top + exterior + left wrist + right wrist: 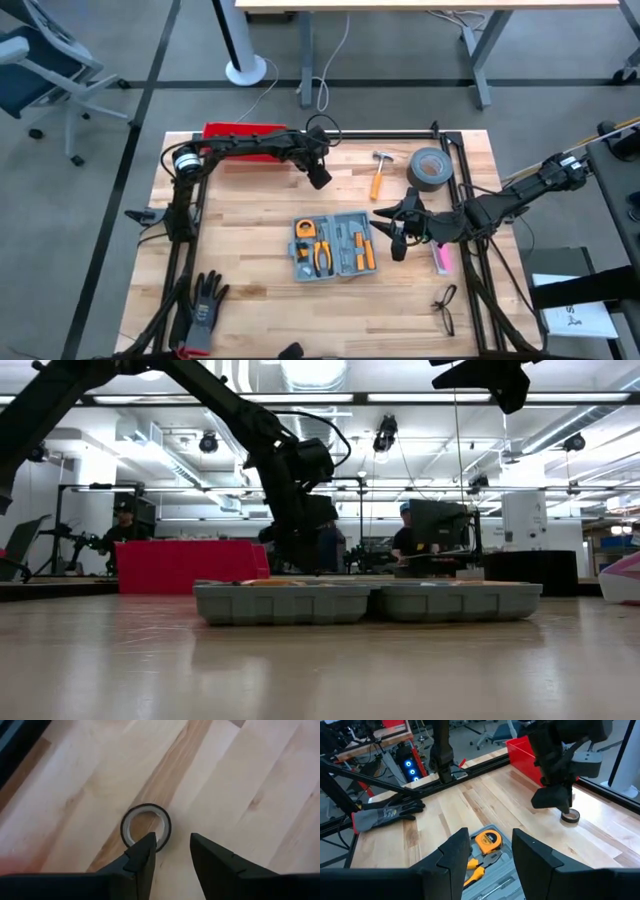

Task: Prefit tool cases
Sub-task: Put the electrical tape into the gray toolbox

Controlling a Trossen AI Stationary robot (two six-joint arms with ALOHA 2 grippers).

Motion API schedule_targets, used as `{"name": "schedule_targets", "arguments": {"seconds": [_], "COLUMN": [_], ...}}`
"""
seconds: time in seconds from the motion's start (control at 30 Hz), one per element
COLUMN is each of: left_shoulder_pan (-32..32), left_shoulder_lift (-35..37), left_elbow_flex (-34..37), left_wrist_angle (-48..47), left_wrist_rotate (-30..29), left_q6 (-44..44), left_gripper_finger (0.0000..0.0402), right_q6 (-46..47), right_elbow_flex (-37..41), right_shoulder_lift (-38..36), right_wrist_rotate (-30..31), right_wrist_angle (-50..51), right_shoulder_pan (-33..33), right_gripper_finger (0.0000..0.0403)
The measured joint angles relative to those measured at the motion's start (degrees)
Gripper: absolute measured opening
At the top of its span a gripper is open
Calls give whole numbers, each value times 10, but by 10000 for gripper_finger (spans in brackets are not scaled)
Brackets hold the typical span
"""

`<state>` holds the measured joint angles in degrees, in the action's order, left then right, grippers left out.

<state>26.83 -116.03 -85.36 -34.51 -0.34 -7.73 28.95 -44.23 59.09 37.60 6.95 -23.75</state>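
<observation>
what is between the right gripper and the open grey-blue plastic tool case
Nothing visible. The right gripper, fingers apart, hovers just beside the open grey-blue plastic tool case, and its wrist view looks out at a slant across the table, with the yellow tape measure in the tray in sight. The left gripper is off over a small roll of tape.

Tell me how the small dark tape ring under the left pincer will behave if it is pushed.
The small dark tape ring lies flat on the wooden table, so it probably slides, not rolls. It looks thin and hollow, likely light. Tipped on edge, it may roll.
</observation>
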Motion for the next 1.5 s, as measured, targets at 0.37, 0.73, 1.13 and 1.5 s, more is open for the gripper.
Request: {"name": "schedule_targets", "arguments": {"seconds": [0.37,0.73,1.13,1.5], "left_shoulder_pan": [1,1,1,-3], "left_shoulder_lift": [-22,-46,-50,-64], "left_elbow_flex": [2,0,-25,-24], "left_wrist_angle": [6,11,-8,-14], "left_wrist_rotate": [15,21,12,2], "left_q6": [-1,-5,46,87], "left_gripper_finger": [116,113,86,34], "right_q6": [0,-1,-3,-1], "right_elbow_flex": [0,0,0,0], "right_shoulder_lift": [0,0,0,0], "right_wrist_rotate": [0,-1,-1,-2], "right_wrist_angle": [-3,0,0,0], "right_shoulder_pan": [0,0,0,0], "right_gripper_finger": [141,130,142,128]}}
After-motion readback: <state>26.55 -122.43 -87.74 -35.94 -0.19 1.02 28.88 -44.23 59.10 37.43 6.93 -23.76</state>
